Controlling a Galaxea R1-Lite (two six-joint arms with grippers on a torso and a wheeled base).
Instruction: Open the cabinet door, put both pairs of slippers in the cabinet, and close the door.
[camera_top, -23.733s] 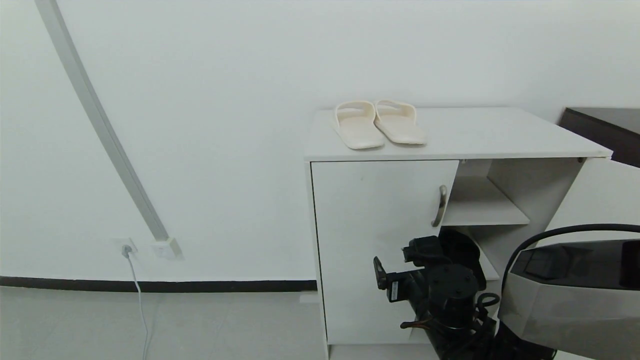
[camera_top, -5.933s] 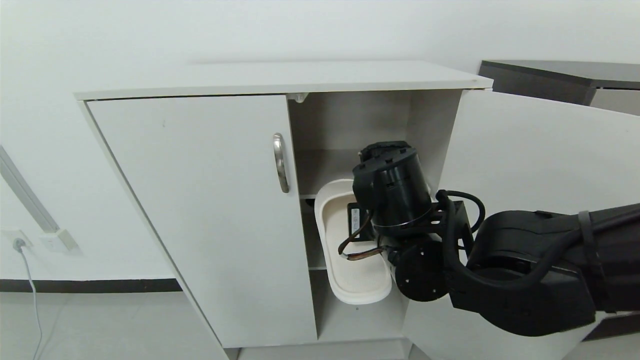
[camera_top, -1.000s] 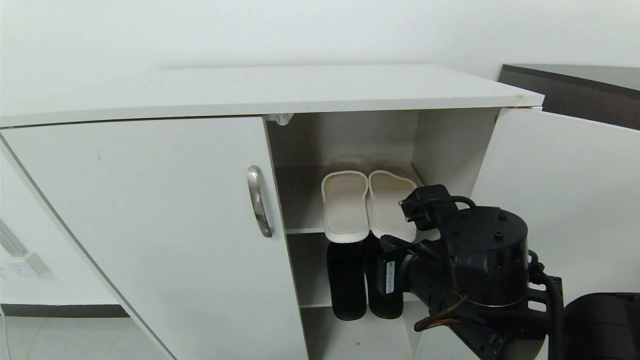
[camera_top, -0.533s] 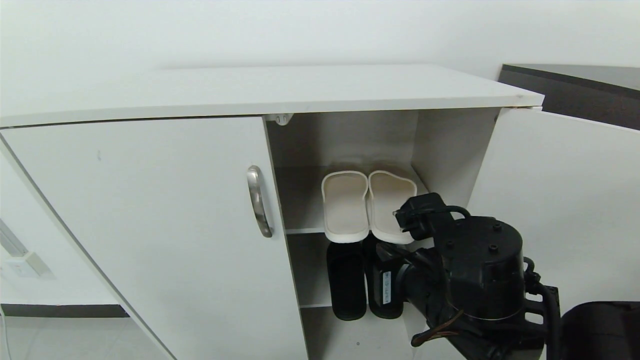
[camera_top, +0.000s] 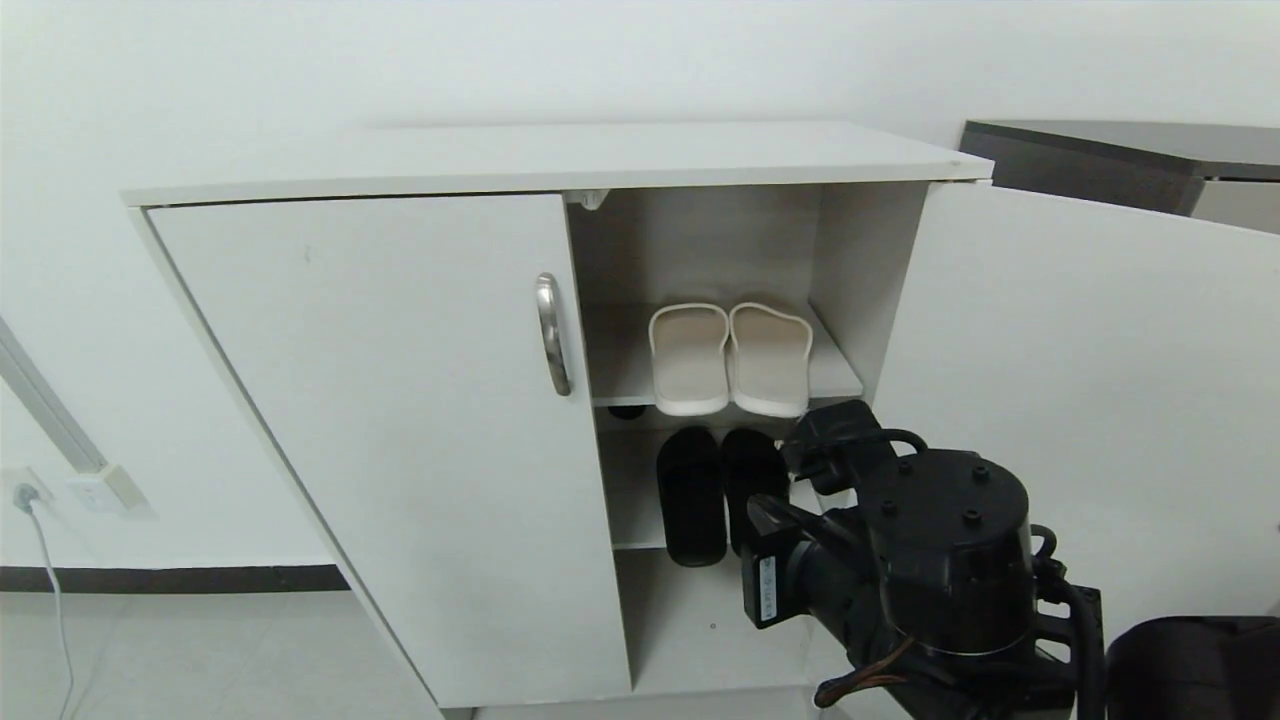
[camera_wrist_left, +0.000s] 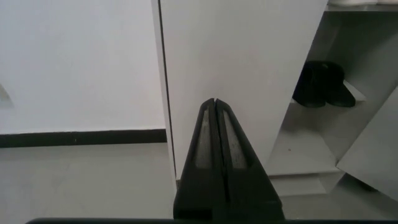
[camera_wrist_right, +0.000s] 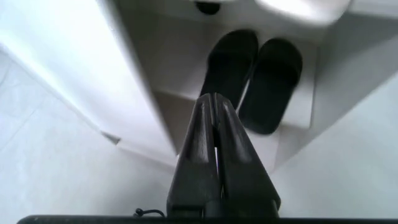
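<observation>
The cabinet (camera_top: 560, 155) has its right door (camera_top: 1080, 380) open — cream slippers (camera_top: 690, 360) lie on the upper shelf (camera_top: 618, 362), black slippers (camera_top: 692, 500) on the one below. The right gripper (camera_wrist_right: 215, 102), pressed together, hangs before the black pair; the left gripper (camera_wrist_left: 215, 106), likewise closed, faces the left door (camera_top: 380, 400).

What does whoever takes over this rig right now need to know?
Left hand: shut, empty, facing the closed left door.
Right hand: shut, empty, in front of the open compartment.
Cream slippers lie on the upper shelf, black slippers on the shelf below.
Done: door opened, both pairs inside.
Left: swing the right door shut.
</observation>
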